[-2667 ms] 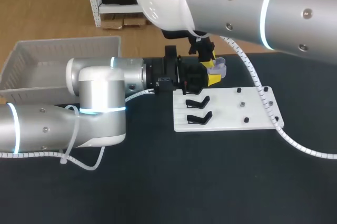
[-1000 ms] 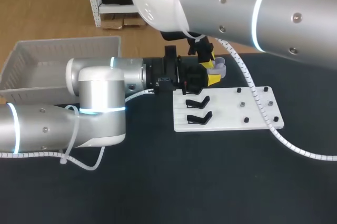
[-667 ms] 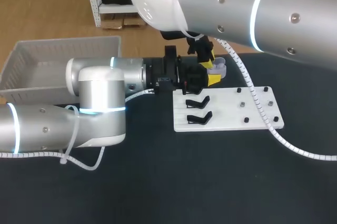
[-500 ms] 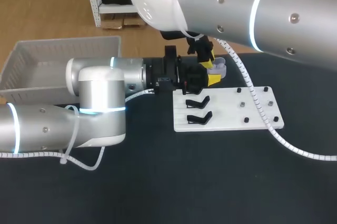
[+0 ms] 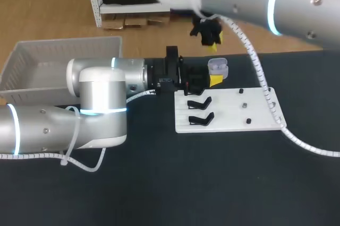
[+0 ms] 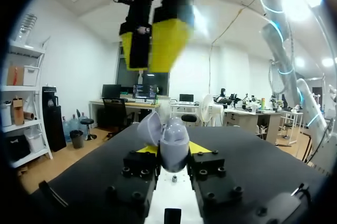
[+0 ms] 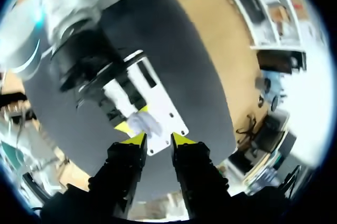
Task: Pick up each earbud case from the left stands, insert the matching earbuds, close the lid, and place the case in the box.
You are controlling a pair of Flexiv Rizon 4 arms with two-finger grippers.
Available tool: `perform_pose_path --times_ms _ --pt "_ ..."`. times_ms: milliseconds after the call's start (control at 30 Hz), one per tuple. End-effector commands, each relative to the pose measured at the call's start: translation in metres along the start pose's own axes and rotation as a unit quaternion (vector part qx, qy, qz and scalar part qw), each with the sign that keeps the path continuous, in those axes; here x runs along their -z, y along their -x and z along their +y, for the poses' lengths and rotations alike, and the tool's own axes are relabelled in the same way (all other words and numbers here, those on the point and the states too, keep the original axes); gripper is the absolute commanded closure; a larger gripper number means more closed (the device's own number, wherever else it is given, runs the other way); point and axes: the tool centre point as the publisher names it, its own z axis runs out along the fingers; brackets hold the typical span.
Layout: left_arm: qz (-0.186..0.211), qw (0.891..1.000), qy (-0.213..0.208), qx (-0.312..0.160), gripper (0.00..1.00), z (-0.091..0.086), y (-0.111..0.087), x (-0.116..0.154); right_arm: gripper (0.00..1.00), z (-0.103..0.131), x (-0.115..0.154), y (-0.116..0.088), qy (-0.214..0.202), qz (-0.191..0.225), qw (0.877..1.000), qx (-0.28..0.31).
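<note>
Pinching a small lavender earbud case (image 5: 218, 66) by its flanks, the left tool (image 6: 169, 151) holds it at the far side of the desk (image 5: 212, 183), about 2 o'clock from the centre of the head view. The right tool (image 7: 156, 141) hangs at 12 o'clock of the case, well apart from it, fingers slightly spread and empty. The lid appears to stand open. A white board (image 5: 255, 114) with black stands (image 5: 199, 110) lies at 5 o'clock of the case, and a pale box (image 5: 69, 40) sits at 9 o'clock. Light, hard-shelled and probably slick, the case likely suits a grip low on its body, leaving the hinged lid free.
</note>
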Motion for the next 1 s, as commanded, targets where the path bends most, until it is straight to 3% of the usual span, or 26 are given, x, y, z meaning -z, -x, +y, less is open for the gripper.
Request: perform_pose_path --times_ms 33,100,167,233,267,333,367,433,467,500,533,1000 --pt "-0.001 1.000 0.001 -0.001 1.00 0.000 -0.001 0.000 0.78 -0.018 -0.004 0.005 0.011 -0.071 0.987 -0.146" --pt "-0.001 1.000 0.001 -0.001 1.00 0.000 -0.001 0.000 0.82 -0.027 -0.004 0.008 0.025 -0.098 0.975 -0.196" --pt "-0.001 1.000 0.001 -0.001 1.00 0.000 -0.001 0.000 0.94 -0.034 -0.005 0.011 0.040 -0.122 0.959 -0.252" --pt "-0.001 1.000 0.001 -0.001 1.00 0.000 -0.001 0.000 0.85 -0.037 -0.010 0.014 0.050 -0.133 0.946 -0.290" --pt "-0.001 1.000 0.001 -0.001 1.00 0.000 -0.001 0.000 0.81 -0.038 -0.013 0.015 0.053 -0.132 0.946 -0.291" --pt "-0.001 1.000 0.001 -0.001 1.00 0.000 -0.001 0.000 0.87 -0.038 -0.020 0.018 0.058 -0.136 0.937 -0.317" --pt "-0.001 1.000 0.001 -0.001 1.00 0.000 -0.001 0.000 0.94 -0.038 -0.025 0.019 0.062 -0.131 0.938 -0.314" --pt "-0.001 1.000 0.001 -0.001 1.00 0.000 -0.001 0.000 0.86 -0.035 -0.034 0.021 0.080 -0.133 0.933 -0.324" --pt "-0.001 1.000 0.001 -0.001 1.00 0.000 -0.001 0.000 0.82 -0.033 -0.038 0.021 0.080 -0.127 0.937 -0.316" --pt "-0.001 1.000 0.001 -0.001 1.00 0.000 -0.001 0.000 0.71 -0.031 -0.043 0.022 0.082 -0.128 0.936 -0.318" --pt "-0.001 1.000 0.001 -0.001 1.00 0.000 -0.001 0.000 0.66 -0.029 -0.047 0.021 0.082 -0.122 0.935 -0.323" --pt "-0.001 1.000 0.001 -0.001 1.00 0.000 -0.001 0.000 0.62 0.001 -0.064 -0.009 0.106 -0.091 0.932 -0.335"
